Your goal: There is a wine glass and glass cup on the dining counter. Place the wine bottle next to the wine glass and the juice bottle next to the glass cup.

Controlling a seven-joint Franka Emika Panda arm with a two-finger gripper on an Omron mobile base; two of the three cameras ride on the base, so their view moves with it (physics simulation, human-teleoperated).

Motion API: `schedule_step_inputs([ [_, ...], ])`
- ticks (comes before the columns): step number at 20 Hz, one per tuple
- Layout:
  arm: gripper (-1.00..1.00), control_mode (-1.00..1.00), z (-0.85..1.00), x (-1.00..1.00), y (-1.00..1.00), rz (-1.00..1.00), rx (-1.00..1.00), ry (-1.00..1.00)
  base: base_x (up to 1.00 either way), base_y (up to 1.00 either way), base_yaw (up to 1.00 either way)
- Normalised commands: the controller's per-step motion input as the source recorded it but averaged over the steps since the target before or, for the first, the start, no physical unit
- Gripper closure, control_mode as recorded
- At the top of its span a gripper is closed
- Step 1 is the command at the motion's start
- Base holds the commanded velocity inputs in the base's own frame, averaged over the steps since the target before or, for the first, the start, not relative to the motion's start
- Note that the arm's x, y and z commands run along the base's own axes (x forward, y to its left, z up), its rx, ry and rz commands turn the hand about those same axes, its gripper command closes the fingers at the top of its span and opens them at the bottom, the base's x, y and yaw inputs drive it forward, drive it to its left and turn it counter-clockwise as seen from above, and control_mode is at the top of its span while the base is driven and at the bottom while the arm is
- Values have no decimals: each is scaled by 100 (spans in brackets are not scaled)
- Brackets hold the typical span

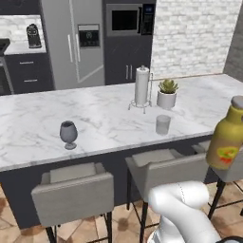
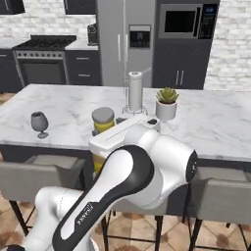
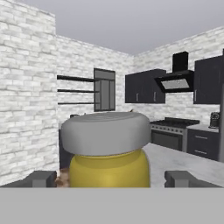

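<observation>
juice bottle (image 1: 226, 140): stout amber, grey cap, yellow-red label | gripper (image 3: 109, 179): jaws wide, astride bottle, hold unclear | 1 wine glass (image 1: 69, 134), 1 glass cup (image 1: 163, 125), 3 stools (image 1: 73, 192)

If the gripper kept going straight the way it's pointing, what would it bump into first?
Most likely the juice bottle. In the hand view its grey cap and amber shoulder sit right between the two fingertips of the gripper, which stand wide on either side. How close it is can't be told, and whether the fingers touch it is unclear.

a home kitchen: fridge (image 1: 73, 42), built-in microwave (image 1: 128, 20), stove (image 2: 43, 59), marble dining counter (image 1: 104, 118) with stools (image 1: 73, 192).
</observation>
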Motion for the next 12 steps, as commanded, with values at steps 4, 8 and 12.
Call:
schedule_step_inputs([
  [4,100,100,0,0,0,0,0,0,4,-75,15],
  [8,100,100,0,0,0,0,0,0,24,-43,5],
  [12,100,100,0,0,0,0,0,0,35,-3,0],
])
